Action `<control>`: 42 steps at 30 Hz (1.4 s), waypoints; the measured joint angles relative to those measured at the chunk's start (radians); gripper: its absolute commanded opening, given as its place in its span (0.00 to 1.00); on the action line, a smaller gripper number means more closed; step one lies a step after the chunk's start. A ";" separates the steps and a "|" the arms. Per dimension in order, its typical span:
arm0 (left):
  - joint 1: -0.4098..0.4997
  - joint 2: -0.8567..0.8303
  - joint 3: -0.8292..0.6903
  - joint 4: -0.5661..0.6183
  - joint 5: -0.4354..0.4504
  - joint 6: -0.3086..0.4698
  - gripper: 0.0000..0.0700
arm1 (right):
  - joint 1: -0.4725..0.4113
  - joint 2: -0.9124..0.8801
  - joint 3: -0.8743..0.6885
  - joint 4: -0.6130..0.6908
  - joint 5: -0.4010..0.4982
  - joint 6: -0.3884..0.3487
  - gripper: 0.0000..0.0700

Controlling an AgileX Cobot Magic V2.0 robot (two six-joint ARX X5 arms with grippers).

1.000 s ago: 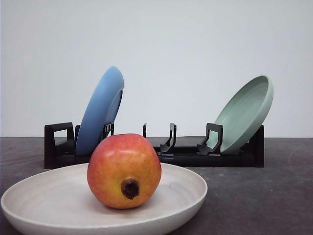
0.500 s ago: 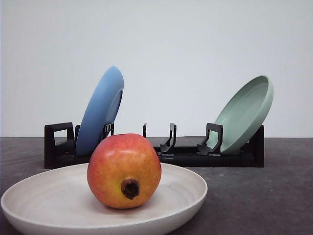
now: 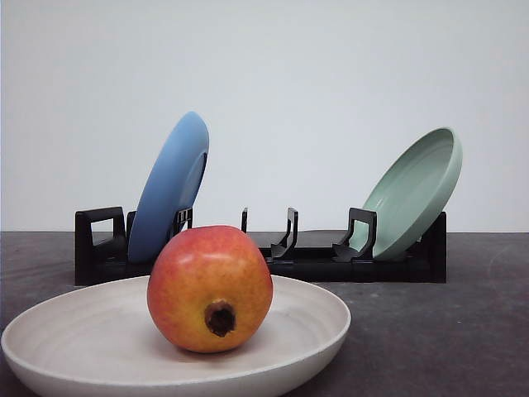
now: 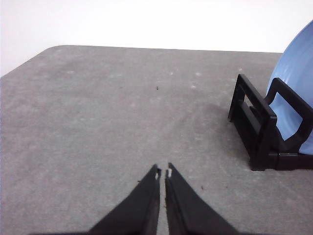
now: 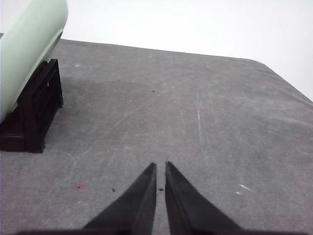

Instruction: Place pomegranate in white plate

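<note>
The pomegranate (image 3: 210,288), red shading to orange-yellow with its dark calyx stub facing the camera, rests inside the white plate (image 3: 314,318) at the front of the table. No gripper touches either one. My left gripper (image 4: 163,171) is shut with nothing between its fingers, hovering over bare grey table to the left of the rack's end. My right gripper (image 5: 160,166) is also shut and holds nothing, over bare table to the right of the rack.
A black dish rack (image 3: 306,258) stands behind the white plate. A blue plate (image 3: 169,186) leans in its left slot and a pale green plate (image 3: 413,190) in its right slot. The rack's ends (image 4: 259,132) (image 5: 36,110) lie close to each gripper.
</note>
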 measured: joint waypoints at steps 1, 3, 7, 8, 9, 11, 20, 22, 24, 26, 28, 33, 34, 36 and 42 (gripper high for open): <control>0.000 0.000 0.000 0.000 0.000 0.000 0.00 | 0.000 0.000 0.000 0.000 0.000 0.000 0.04; 0.000 0.000 0.000 0.000 0.000 0.000 0.00 | 0.000 0.000 0.000 0.000 0.000 0.000 0.04; 0.000 0.000 0.000 0.000 0.000 0.000 0.00 | 0.000 0.000 0.000 0.000 0.000 0.000 0.04; 0.000 0.000 0.000 0.000 0.000 0.000 0.00 | 0.000 0.000 0.000 0.000 0.000 0.000 0.04; 0.000 0.000 0.000 0.000 0.000 0.000 0.00 | 0.000 0.000 0.000 0.000 0.000 0.000 0.04; 0.000 0.000 0.000 0.000 0.000 0.000 0.00 | 0.000 0.000 0.000 0.000 0.000 0.000 0.04; 0.000 0.000 0.000 0.000 0.000 0.000 0.00 | 0.000 0.000 0.000 0.000 0.000 0.000 0.04; 0.000 0.000 0.000 0.000 0.000 0.000 0.00 | 0.000 0.000 0.000 0.000 0.000 0.000 0.04; 0.000 0.000 0.000 0.000 0.000 0.000 0.00 | 0.000 0.000 0.000 0.000 0.000 0.000 0.04; 0.000 0.000 0.000 0.000 0.000 0.000 0.00 | 0.000 0.000 0.000 0.000 0.000 0.000 0.04; 0.000 0.000 0.000 0.000 0.000 0.000 0.00 | 0.000 0.000 0.000 0.000 0.000 0.000 0.04; 0.000 0.000 0.000 0.000 0.000 0.000 0.00 | 0.000 0.000 0.000 0.000 0.000 0.000 0.04; 0.000 0.000 0.000 0.000 0.000 0.000 0.00 | 0.000 0.000 0.000 0.000 0.000 0.000 0.04; 0.000 0.000 0.000 0.000 0.000 0.000 0.00 | 0.000 0.000 0.000 0.000 0.000 0.000 0.04; 0.000 0.000 0.000 0.000 0.000 0.000 0.00 | 0.000 0.000 0.000 0.000 0.000 0.000 0.04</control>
